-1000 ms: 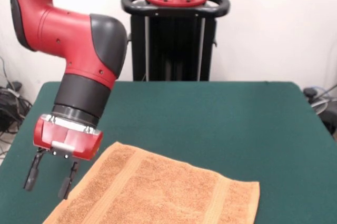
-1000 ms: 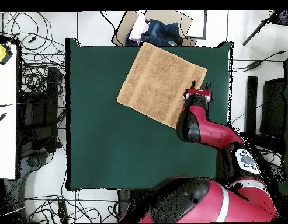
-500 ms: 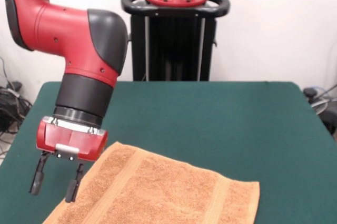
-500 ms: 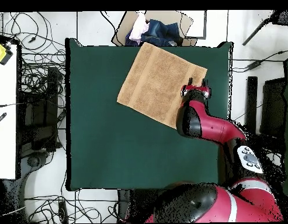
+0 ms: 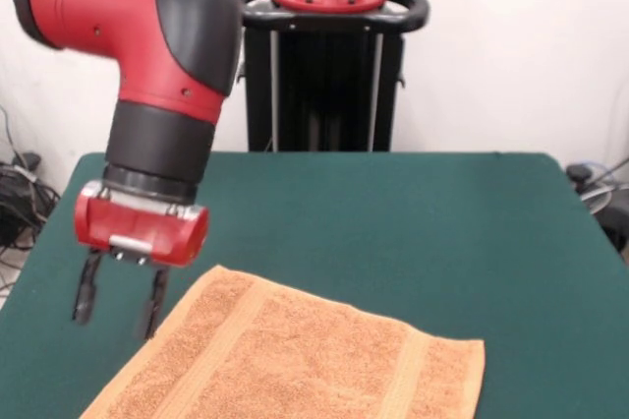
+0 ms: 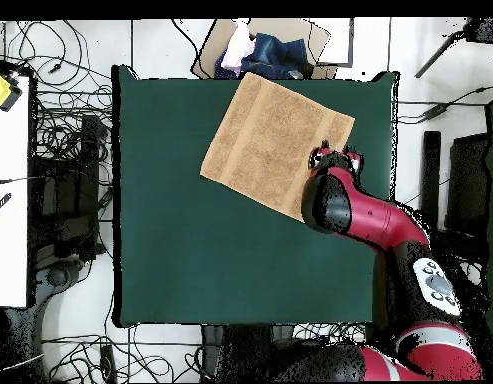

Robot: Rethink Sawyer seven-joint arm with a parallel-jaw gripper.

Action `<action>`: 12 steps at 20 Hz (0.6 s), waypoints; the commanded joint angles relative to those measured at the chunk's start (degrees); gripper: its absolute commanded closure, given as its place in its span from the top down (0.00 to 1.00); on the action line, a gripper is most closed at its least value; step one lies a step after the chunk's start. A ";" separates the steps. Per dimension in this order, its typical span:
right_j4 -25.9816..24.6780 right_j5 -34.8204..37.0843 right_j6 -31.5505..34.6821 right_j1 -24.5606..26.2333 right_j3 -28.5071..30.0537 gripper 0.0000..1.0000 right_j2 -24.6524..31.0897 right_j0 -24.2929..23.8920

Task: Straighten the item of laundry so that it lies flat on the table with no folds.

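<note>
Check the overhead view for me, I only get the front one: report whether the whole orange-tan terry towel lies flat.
Observer: Yes. From above, the orange-tan terry towel shows whole and flat, with no fold, set askew on the dark green felt table.
Operator: Say where its hidden corner ends.
Observer: Close to the table's edge, next to a cardboard box of clothes that stands off the table.
Operator: Place the tool.
Observer: The red arm's black two-fingered tool hangs at the towel's side edge, near a corner.

Orange-tan terry towel (image 5: pixel 295 355) spread flat, skewed, two woven bands; on dark green table (image 5: pixel 413 232) near edge.
</note>
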 commanded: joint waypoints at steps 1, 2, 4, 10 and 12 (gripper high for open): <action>9.84 26.28 13.32 -7.16 8.60 1.00 0.09 3.64; 11.00 29.74 13.69 -7.72 8.91 1.00 -0.10 3.97; 12.45 33.80 14.68 -8.85 9.39 1.00 -1.03 5.00; 16.57 47.28 17.82 -11.40 9.61 1.00 -2.91 7.29; 17.49 47.60 18.02 -11.80 9.64 1.00 -2.87 7.54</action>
